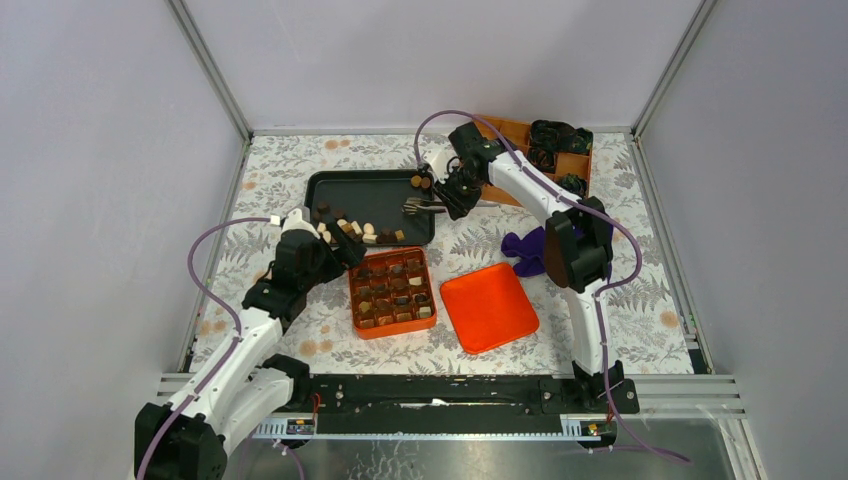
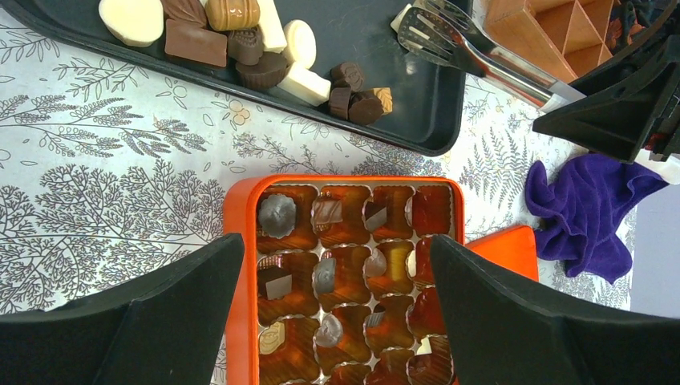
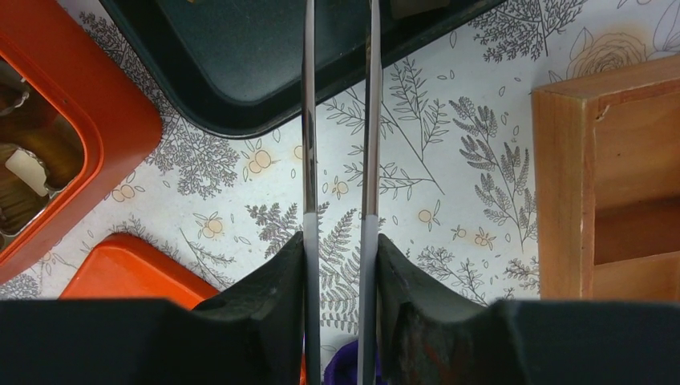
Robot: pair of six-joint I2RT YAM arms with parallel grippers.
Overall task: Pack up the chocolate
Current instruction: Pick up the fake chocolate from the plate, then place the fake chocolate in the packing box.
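Many loose chocolates point(image 1: 345, 228) lie at the black tray's point(image 1: 375, 190) seven o'clock corner. They are likely light, brittle and smooth, best pinched across flat sides. Over the orange box point(image 2: 239, 208) the left gripper point(image 2: 335, 241) hangs spread; the right gripper point(image 3: 341, 261) clamps tongs point(image 3: 309, 120).

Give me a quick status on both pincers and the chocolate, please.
Left pincer open over orange box. Right pincer shut on tongs, tips over black tray. Chocolate partly boxed, rest loose on tray. Cloth clear of box.

A crumpled purple cloth point(image 1: 520, 250) lies on the fern-printed table point(image 1: 650, 290), while a divided wooden box point(image 1: 512, 130) in the far right corner holds black-and-green bundles point(image 1: 555, 135).
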